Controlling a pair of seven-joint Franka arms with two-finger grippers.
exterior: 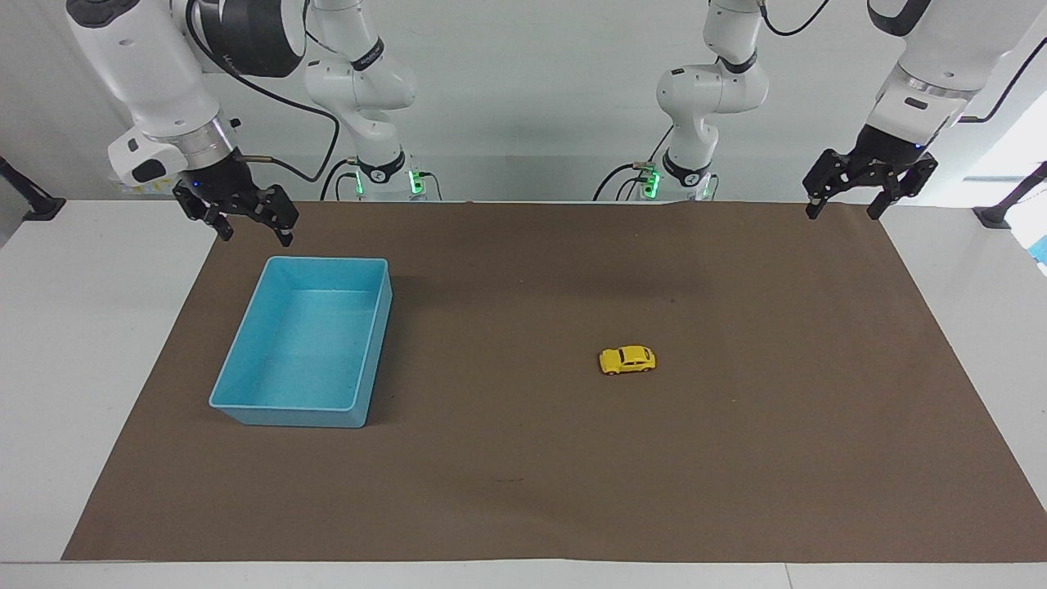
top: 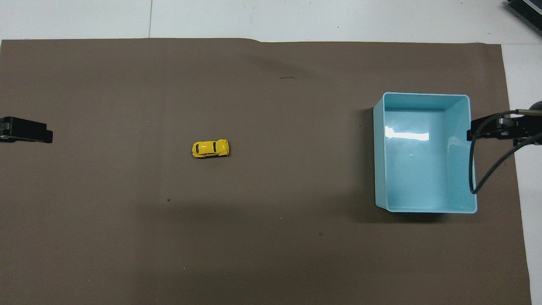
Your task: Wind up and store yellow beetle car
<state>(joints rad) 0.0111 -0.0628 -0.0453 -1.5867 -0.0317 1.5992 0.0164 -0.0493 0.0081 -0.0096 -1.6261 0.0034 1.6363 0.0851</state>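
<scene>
**Toy car alone on the mat, both arms waiting**

The right gripper (exterior: 253, 227) hangs spread wide and empty over the mat's edge by the rectangular light-blue plastic bin (exterior: 245, 360). The small yellow beetle car (exterior: 627, 360) sits upright on the brown paper mat (exterior: 523, 491), well apart from the bin, toward the left arm's end. The left gripper (exterior: 845, 207) hangs spread and empty above the mat's left edge.
</scene>
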